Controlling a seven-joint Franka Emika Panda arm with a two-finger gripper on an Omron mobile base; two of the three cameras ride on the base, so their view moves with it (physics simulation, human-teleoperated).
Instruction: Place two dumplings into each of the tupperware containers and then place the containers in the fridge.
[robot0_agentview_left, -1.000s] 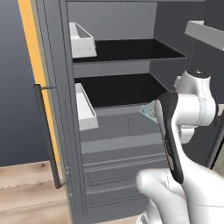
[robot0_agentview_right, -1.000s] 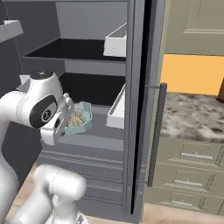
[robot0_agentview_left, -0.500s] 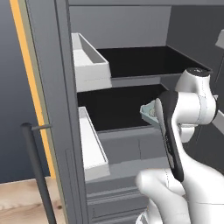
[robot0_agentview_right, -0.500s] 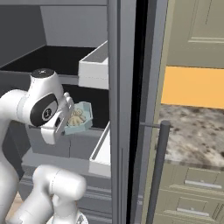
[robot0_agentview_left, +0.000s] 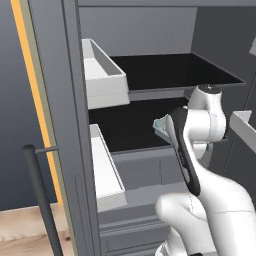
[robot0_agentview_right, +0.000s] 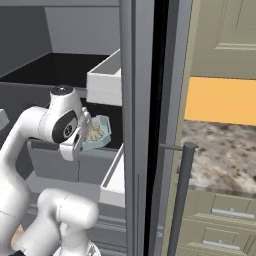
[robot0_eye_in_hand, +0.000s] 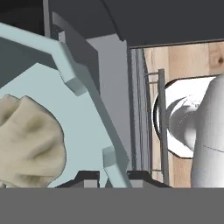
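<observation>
Standing open, the fridge (robot0_agentview_left: 65, 100) shows black shelves (robot0_agentview_left: 170, 70), white bins (robot0_agentview_left: 102, 75).

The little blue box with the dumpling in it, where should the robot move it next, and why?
Probably a little further forward, over the black shelf, then down. The claw is shut on the rim of the container, which hangs at the front of the open fridge with a dumpling inside and does not yet rest on anything.

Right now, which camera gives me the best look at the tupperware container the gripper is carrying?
The right base view: the pale blue tupperware container shows whole, dumplings inside, in front of the open fridge. The hand view shows its rim and one dumpling close up. The left base view shows a corner behind the arm.
</observation>
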